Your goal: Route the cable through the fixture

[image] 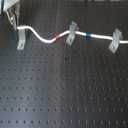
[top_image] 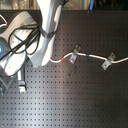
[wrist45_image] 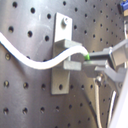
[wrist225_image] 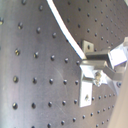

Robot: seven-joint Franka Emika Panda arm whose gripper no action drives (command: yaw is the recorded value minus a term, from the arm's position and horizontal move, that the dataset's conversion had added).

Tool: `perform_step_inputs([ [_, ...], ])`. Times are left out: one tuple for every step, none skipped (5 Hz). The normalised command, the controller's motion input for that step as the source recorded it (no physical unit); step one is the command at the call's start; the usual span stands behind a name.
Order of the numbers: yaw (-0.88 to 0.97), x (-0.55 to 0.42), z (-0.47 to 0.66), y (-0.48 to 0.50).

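1. The cable (image: 47,39) is a thin white cord lying on the black perforated board (image: 65,95). In the first exterior view it runs from the upright clip (image: 21,39) near the first exterior view's left, curves down and up, passes a slanted clip (image: 71,33) and goes on to a second slanted clip (image: 115,40).
2. A red band (image: 58,37) sits just before the first slanted clip and a blue band (image: 88,35) just after it.
3. In the first wrist view the cord runs beside the clip's prongs (wrist45_image: 70,55), and the gripper (wrist45_image: 92,64) sits right at that spot, its fingers close together around the cord at a green band. The grip looks narrow and pinching, but the contact itself is too blurred to be sure.
4. The cord is likely light and limp: it bends in soft curves and would sag or buckle if pushed from far back.
5. The best hold is probably at the green band, just beside the clip, so the stretch there stays straight enough to steer between the prongs.
6. The smooth jacket may slip under a light pinch; the two slanted clips should anchor the rest.
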Motion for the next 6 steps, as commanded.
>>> perform_step_inputs([
  [0.21, -0.104, 0.0, -0.096],
  [0.06, -0.131, 0.01, -0.117],
  [0.12, 0.085, 0.24, -0.089],
  [0.19, 0.005, 0.32, -0.008],
  [0.24, -0.112, 0.13, -0.091],
  [0.02, 0.0, 0.0, 0.0],
])
